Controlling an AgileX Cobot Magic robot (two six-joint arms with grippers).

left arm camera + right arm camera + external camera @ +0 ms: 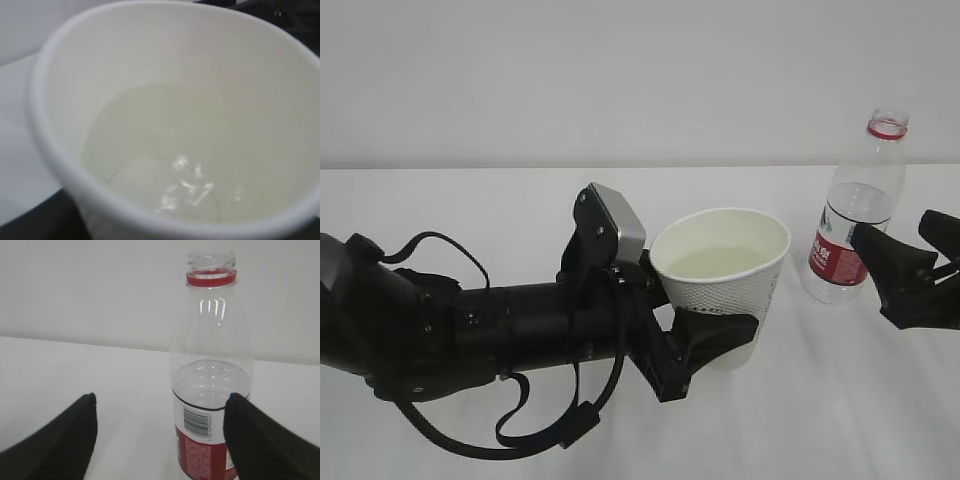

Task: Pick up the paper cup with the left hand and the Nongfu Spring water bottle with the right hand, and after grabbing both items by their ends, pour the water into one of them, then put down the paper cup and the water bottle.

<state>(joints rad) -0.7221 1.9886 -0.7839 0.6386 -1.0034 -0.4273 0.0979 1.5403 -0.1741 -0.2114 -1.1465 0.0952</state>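
Tool (710, 340) grips (low) cup (725, 270) — upright.

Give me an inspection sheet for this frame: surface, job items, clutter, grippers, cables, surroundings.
Surface: white table, bare where visible.
Cup: paper cup upright, holding water; whether it rests on the table cannot be told.
Bottle: water bottle standing upright on the table, uncapped, some water left in it.
Clutter: nothing seen.
Left gripper: closed around the cup's lower part.
Right gripper: open, near the bottle; in the wrist view the bottle stands beyond the open jaws, ungripped.
Cables: black cable looping under the left arm, clear of the cup.
Surroundings: plain pale wall behind the table.
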